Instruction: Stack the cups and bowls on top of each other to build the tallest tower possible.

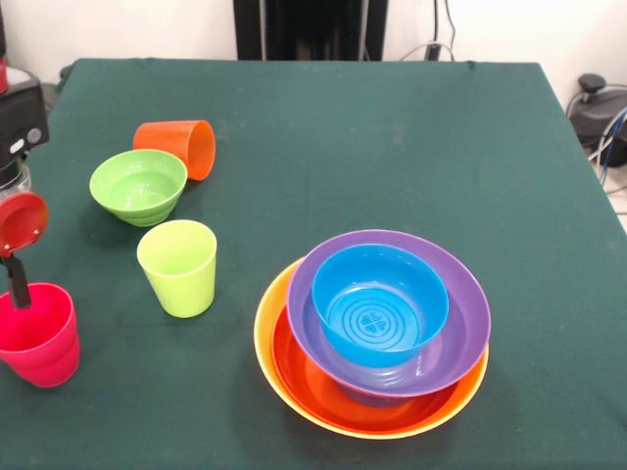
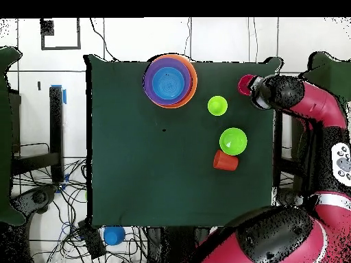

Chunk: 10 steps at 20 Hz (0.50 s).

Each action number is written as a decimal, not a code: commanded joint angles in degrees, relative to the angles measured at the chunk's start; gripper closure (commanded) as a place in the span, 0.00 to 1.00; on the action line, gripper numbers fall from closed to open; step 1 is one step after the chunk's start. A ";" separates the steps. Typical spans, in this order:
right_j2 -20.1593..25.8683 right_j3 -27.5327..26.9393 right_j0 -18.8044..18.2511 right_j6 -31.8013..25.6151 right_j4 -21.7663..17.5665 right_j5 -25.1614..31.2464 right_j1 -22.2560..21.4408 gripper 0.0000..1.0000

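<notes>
The tower (image 1: 372,333) stands front right: a yellow-orange bowl (image 1: 266,328) as base, then a red-orange bowl (image 1: 323,387), a purple bowl (image 1: 460,323) and a small blue bowl (image 1: 380,304), all nested open side up. The orange cup (image 1: 181,147) lies on its side at the far left. The small green bowl (image 1: 138,184) sits next to it. The lime green cup (image 1: 178,266) stands upright. The pinkish red cup (image 1: 37,335) stands at the left edge. My gripper (image 1: 18,284) comes down onto its rim. The big pink bowl is out of view.
In the overhead view the tower (image 2: 170,81) is at the table's far edge and my arm (image 2: 295,96) reaches over the right edge to the pinkish red cup (image 2: 245,85). A small blue round thing (image 2: 114,235) lies on the floor off the table.
</notes>
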 commanded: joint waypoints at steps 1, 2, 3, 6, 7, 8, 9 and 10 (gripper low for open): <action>4.21 -2.73 2.17 -20.61 -3.63 6.08 2.06 0.00; 4.29 -2.90 2.10 -20.98 -3.74 5.99 2.54 0.00; 4.36 -3.07 2.03 -21.35 -3.84 5.90 3.02 0.00; 4.05 -1.67 1.67 -21.25 -3.96 4.56 3.31 0.00; 4.02 -1.49 1.55 -21.33 -4.00 4.34 3.46 0.00; 3.92 -1.28 1.45 -21.47 -4.11 4.10 3.61 0.00; 3.89 -1.03 1.32 -21.56 -4.19 3.65 3.78 0.00; 3.79 -1.00 1.27 -21.66 -4.26 3.54 3.96 0.00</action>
